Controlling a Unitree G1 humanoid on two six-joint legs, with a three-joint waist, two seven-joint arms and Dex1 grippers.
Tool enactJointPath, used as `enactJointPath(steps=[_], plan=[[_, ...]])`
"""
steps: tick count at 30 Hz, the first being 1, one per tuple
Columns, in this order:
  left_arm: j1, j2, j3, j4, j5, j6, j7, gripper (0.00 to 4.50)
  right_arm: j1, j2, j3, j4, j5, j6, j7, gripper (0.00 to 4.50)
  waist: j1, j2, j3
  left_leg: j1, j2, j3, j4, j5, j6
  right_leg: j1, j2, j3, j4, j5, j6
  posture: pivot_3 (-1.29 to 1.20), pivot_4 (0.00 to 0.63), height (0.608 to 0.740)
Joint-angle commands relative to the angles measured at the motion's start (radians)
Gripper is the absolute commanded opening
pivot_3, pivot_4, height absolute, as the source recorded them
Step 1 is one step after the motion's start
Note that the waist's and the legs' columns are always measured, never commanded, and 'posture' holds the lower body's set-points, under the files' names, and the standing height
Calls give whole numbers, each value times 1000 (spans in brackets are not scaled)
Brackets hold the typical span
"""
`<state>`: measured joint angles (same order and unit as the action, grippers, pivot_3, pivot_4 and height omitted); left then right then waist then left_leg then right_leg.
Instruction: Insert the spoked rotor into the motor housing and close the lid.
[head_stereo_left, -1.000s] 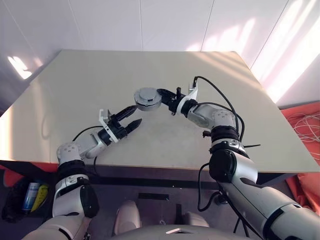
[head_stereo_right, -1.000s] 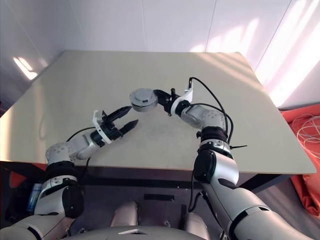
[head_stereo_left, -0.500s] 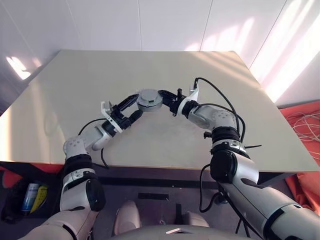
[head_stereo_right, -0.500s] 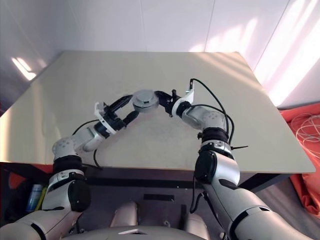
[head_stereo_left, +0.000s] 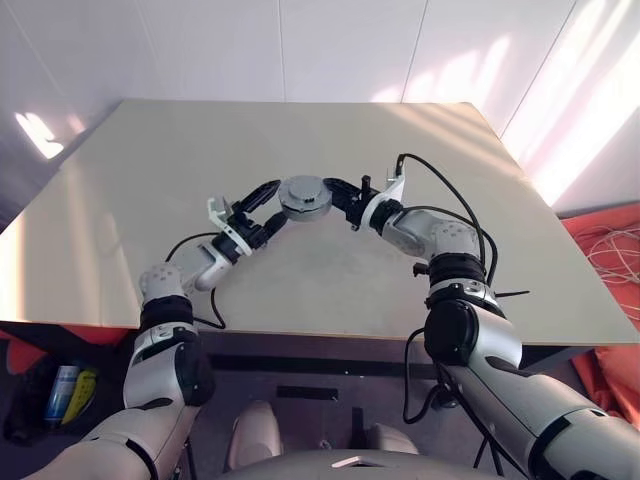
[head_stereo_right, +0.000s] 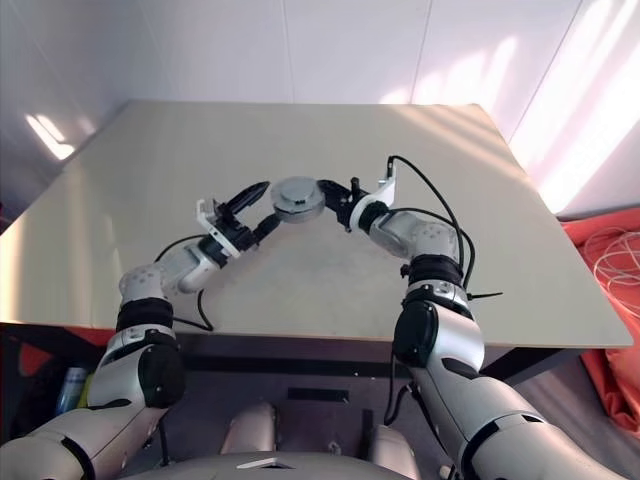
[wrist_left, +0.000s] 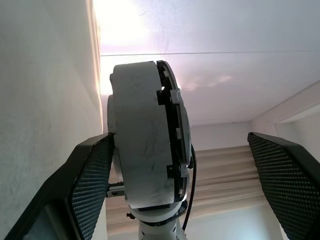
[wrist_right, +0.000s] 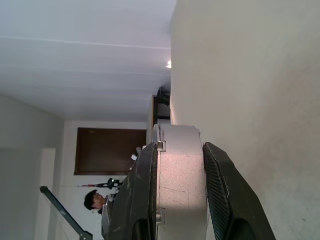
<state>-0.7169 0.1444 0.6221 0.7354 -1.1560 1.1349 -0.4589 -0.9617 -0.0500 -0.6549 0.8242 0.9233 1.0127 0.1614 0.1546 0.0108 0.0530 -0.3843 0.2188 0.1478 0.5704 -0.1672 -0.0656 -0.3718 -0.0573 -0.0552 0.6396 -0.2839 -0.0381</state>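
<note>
Between the right gripper's (head_stereo_left: 335, 190) clamped jaws, the lidded motor housing (head_stereo_left: 303, 197) looks assembled, left gripper (head_stereo_left: 262, 205) open alongside.

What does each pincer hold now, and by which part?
The right pincer holds the round grey motor housing by its flat faces. The left pincer is open around it, gripping nothing.

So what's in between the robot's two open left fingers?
The round grey motor housing sits between the left gripper's open fingers, seen in the left wrist view. The right gripper holds it from the other side.
</note>
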Motion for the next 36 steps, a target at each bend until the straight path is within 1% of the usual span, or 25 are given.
enactJointPath(steps=[1,9,13,19,25,31,34,36], plan=[[-63,-20,-40,41,34,-15,-57,4484,-21,27,9,-58,45,33,28,1173,1,0,0,0,0,0,0,0,0,0,0,0,0,0,0,0,0,740],[-83,-7,-90,94,136,-36,-130,4484,-18,29,7,-68,44,37,28,1173,0,0,0,0,0,0,0,0,0,0,0,0,0,0,0,0,0,740],[-59,0,-140,65,212,-106,-171,4484,-16,31,12,-70,40,34,31,1173,3,0,0,0,0,0,0,0,0,0,0,0,0,0,0,0,0,740],[-57,3,-120,88,225,-122,-185,4484,-18,33,19,-66,37,30,38,1173,5,0,0,0,0,0,0,0,0,0,0,0,0,0,0,0,0,740],[-73,5,-40,124,184,-120,-180,4484,-16,31,24,-67,37,28,40,1173,5,0,0,0,0,0,0,0,0,0,0,0,0,0,0,0,0,740],[-66,2,-47,109,211,-138,-187,4484,-12,30,24,-72,36,29,40,1173,5,0,0,0,0,0,0,0,0,0,0,0,0,0,0,0,0,740],[-64,-1,-48,106,212,-138,-184,3914,-13,30,25,-70,36,27,40,1173,5,0,0,0,0,0,0,0,0,0,0,0,0,0,0,0,0,740],[-63,-1,-47,107,215,-140,-179,3280,-14,30,25,-69,34,25,40,1173,5,0,0,0,0,0,0,0,0,0,0,0,0,0,0,0,0,740]])
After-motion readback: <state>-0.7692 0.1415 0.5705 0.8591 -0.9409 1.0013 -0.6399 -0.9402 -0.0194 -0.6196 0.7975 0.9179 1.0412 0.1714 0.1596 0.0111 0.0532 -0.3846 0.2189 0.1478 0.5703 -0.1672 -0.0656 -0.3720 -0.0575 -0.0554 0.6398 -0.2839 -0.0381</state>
